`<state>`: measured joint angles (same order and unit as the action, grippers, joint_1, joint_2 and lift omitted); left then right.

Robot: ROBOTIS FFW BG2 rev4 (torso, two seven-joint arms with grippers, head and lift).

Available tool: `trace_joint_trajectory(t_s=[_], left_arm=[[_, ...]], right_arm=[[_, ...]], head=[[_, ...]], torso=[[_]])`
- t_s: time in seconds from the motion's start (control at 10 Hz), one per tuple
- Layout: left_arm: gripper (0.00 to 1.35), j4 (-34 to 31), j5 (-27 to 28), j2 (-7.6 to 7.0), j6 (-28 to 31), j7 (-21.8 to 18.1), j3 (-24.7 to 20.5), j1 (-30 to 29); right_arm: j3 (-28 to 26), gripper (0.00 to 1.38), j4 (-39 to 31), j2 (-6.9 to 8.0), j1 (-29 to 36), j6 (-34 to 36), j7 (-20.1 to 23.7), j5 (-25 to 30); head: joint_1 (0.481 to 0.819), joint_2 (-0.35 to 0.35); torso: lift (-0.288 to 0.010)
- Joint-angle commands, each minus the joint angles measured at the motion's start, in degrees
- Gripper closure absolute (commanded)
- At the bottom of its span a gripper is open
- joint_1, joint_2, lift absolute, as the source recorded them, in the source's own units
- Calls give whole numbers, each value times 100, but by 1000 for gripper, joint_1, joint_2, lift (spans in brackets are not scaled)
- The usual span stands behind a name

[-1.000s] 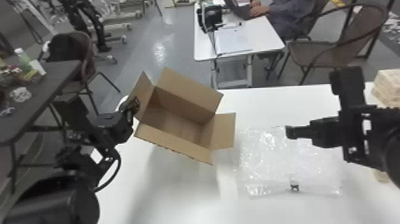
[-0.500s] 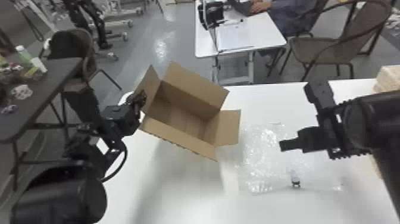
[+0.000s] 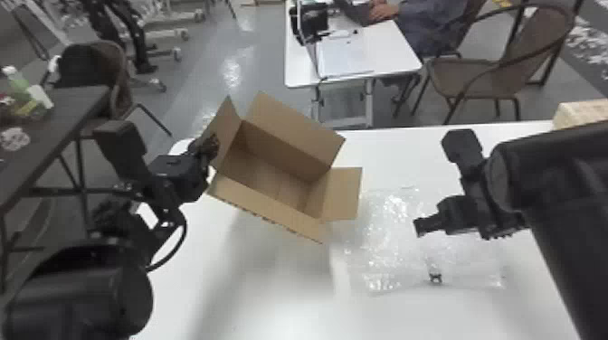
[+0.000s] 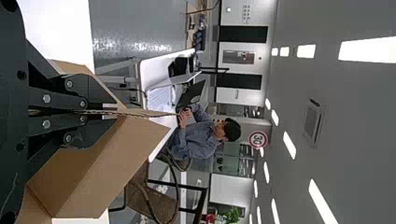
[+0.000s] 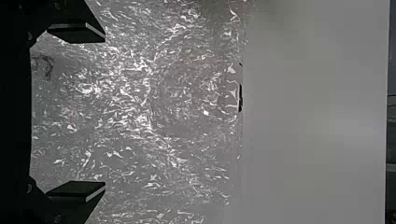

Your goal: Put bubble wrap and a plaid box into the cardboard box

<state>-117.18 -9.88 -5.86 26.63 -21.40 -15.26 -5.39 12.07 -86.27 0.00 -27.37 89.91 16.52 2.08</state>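
Two fingers (image 5: 77, 35) wide apart, right wrist view

— Describe the table (image 3: 271, 307), would you?
— Looks white, smooth and flat, with a soft grey shadow across part of it.
— Carries much?
— Holds a clear sheet of bubble wrap (image 3: 389, 239) toward the right, spread out, crinkled and shiny.
— And by the wrap's near edge?
— Shows a small dark thing (image 3: 435, 278), too small to name.
— Farther back?
— Bears a pale, boxy thing (image 3: 581, 112) at the far right, partly hidden.
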Motion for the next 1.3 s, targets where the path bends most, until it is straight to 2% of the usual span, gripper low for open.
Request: trace_joint_trajectory(t_s=[0.0,0.2,0.3,0.4,0.5,0.7,0.9,1.2], left_arm=[[1231,37,12,-64,-18,5,84,65],[1231,55,-14,-82,-53,31,76,47],[1231,37,-23,-82,-70,40,67,21],[1231,37,-32,-82,-79,49,67,3],[1231,37,-32,-82,-97,57,58,-14],[1231,37,-41,-82,-114,57,40,-32],[1231,37,-58,-82,-123,57,32,-50],[1231,37,-76,-64,-114,57,14,-102]], right_arm=[[32,174,357,5,-93,-88,0,-85],[23,199,699,5,-111,-404,0,-226],[23,332,779,5,-102,-483,0,-226],[-12,630,928,5,-129,-554,9,-296],[-91,851,1148,5,-146,-642,0,-534],[-117,1217,1025,5,-58,-712,0,-683],[-258,1225,647,5,56,-659,0,-744],[-610,1225,-584,5,364,-413,0,-824]], head=[[695,182],[695,182],[695,185],[695,186],[695,187],[695,199],[695,207],[695,207]], torso=[[-108],[-108],[-108],[-108],[-108],[-108],[-108],[-108]])
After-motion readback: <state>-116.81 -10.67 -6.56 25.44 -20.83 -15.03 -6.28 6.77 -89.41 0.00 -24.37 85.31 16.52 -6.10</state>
